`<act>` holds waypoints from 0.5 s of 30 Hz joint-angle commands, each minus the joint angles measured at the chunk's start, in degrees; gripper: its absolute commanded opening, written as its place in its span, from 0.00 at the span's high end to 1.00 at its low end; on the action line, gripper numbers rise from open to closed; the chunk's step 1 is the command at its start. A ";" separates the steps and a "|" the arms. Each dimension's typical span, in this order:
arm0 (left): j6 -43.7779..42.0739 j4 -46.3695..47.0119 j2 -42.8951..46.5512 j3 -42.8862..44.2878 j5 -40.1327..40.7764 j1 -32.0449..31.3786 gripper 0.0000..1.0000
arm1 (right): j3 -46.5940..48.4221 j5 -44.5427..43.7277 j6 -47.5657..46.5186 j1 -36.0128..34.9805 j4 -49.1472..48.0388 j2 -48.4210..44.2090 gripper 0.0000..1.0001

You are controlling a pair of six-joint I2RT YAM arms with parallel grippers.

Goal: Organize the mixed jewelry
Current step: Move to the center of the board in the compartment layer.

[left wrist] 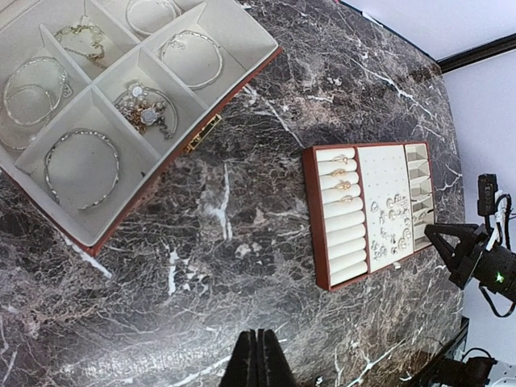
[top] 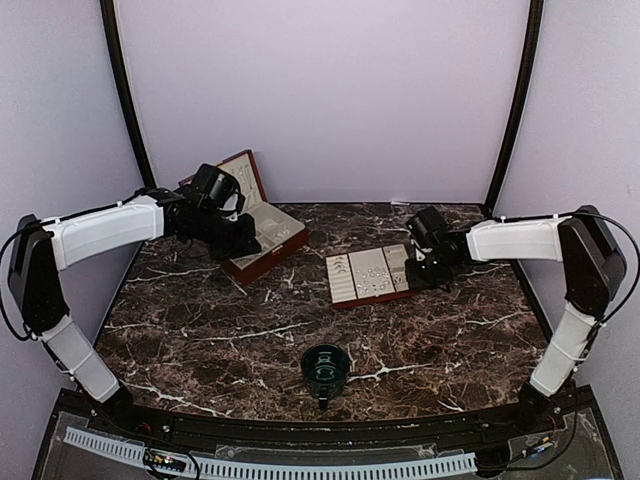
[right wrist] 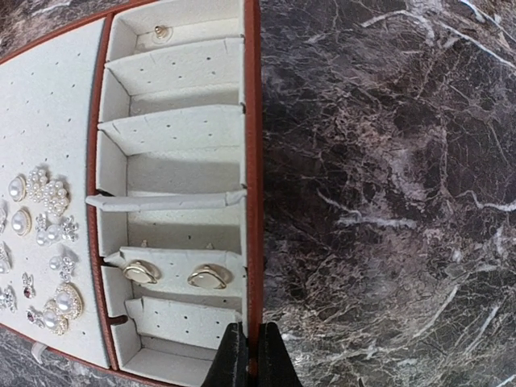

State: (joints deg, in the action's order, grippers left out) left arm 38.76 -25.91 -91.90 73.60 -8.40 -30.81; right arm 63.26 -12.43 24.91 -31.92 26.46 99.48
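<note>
We find the jewelry in two places. Pearl earrings [right wrist: 44,210] crowd the flat pad of the tray [right wrist: 252,161], two gold pieces [right wrist: 173,276] sit clipped in its slotted column, and a few rings [left wrist: 343,172] ride its padded rolls. Bracelets [left wrist: 143,111] lie in the compartments of the open box [left wrist: 149,187], well apart from the tray on the marble counter [top: 200,330].

We judge the step in hand to be a move of the tray by its slotted side. To do it well, we keep the fingers shut on the tray's rim as we move it. We pinch its red edge, not the cream flap, and move slowly so the tray comes along.

The right fingers [right wrist: 234,359] are clenched together and hold the tray. They grip the tray's red rim. The left fingers [left wrist: 242,367] are likewise pressed together but empty, above bare counter between box and tray.
</note>
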 commanded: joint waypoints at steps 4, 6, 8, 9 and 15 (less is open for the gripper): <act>4.73 -2.91 -4.14 5.25 2.95 -3.55 1.00 | -1.35 3.68 -3.46 -3.77 -8.50 -2.39 1.00; 5.38 -2.14 -4.49 5.11 2.70 -3.94 1.00 | -1.40 3.52 -4.26 -5.38 -8.60 -2.16 1.00; 5.26 -1.56 -4.51 5.06 2.81 -4.24 1.00 | -1.39 3.55 -5.02 -6.99 -8.71 -1.64 1.00; 5.07 -1.47 -4.45 4.99 2.94 -4.34 1.00 | -1.35 4.00 -5.28 -7.68 -8.81 -1.34 1.00; 2.54 0.06 -3.59 1.99 1.44 -4.37 1.00 | 0.17 6.55 -5.97 -13.18 -10.87 1.93 1.00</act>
State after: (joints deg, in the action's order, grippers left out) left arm 42.74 -26.63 -97.06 77.41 -6.37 -35.16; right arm 61.89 -8.34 19.68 -41.43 21.10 99.50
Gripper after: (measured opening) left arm 0.007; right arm 0.022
